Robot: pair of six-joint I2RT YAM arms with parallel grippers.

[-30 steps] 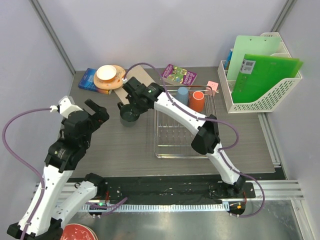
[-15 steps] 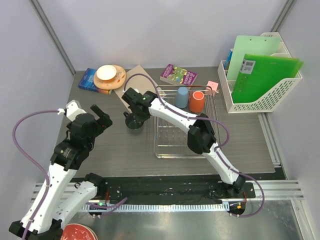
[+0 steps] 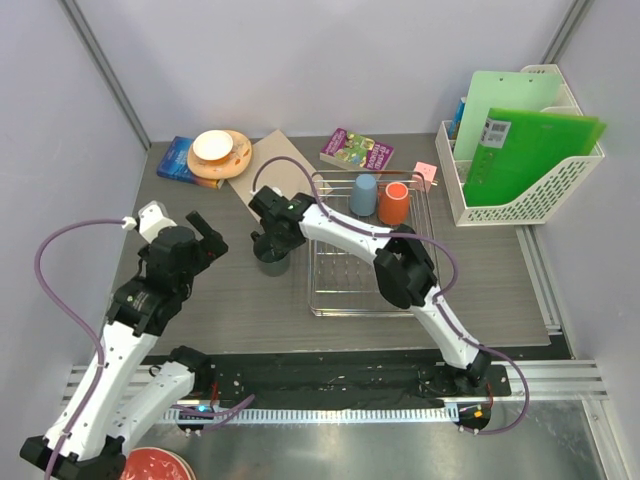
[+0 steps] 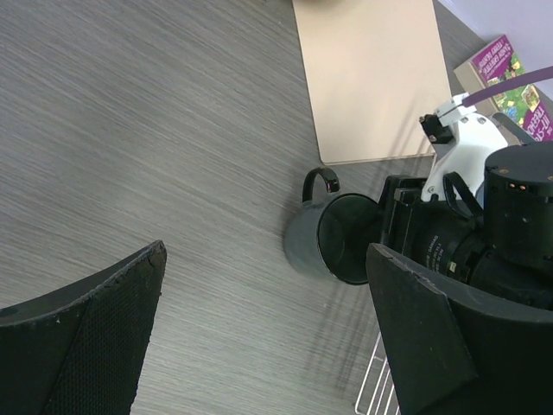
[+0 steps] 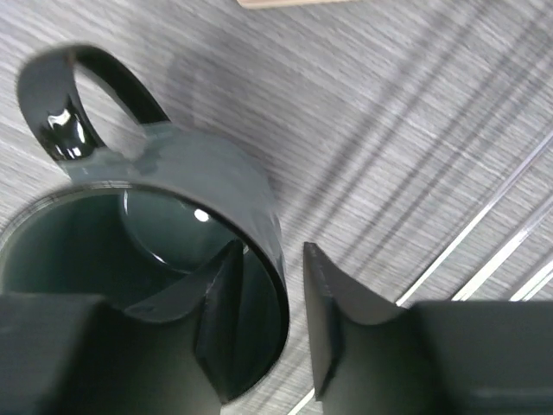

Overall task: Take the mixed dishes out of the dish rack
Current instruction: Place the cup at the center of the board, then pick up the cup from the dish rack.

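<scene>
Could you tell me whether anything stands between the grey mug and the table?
Nothing visible does. The right gripper has let go of the grey mug's rim, and the mug is on bare table left of the dish rack; the tan board lies behind it, apart.

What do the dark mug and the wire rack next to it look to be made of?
The mug is probably glazed ceramic, dark grey-green and glossy: sharp highlights sit on its handle and inner wall. Enamelled metal cannot be ruled out by look alone. The rack looks like thin metal wire, seemingly chrome-plated: its bars are silvery and catch the light.
</scene>
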